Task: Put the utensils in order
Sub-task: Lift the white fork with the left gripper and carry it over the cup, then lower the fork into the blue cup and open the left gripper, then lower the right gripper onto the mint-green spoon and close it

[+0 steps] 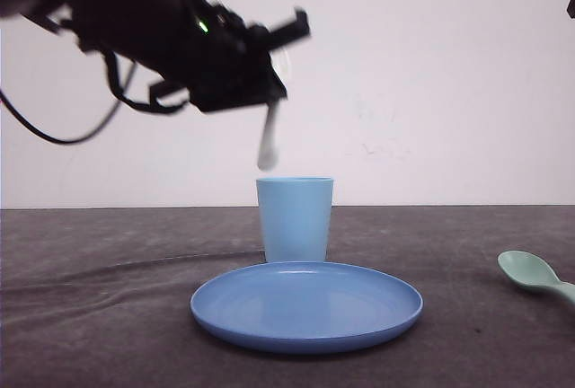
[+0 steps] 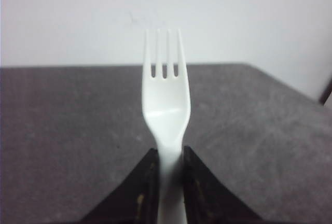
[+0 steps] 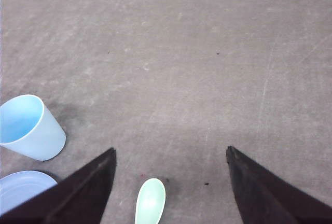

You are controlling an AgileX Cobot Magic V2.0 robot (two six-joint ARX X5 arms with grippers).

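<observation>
The white fork [image 2: 166,105] is held by its handle between the closed fingers of the left end effector [image 2: 168,175], and in the front view it is seen hanging above the light blue cup [image 1: 295,219], one end pointing down at the cup's mouth. The cup stands just behind the blue plate [image 1: 306,305] on the grey worktop [image 1: 99,316]. For the step to be done well, the fork should probably be centred over the mouth and lowered until its end is inside before the grip is loosened; a release from height could tip the cup. The mint-green spoon [image 3: 151,200] lies on the worktop below the wide-open, empty fingers of the right end effector [image 3: 171,182]
</observation>
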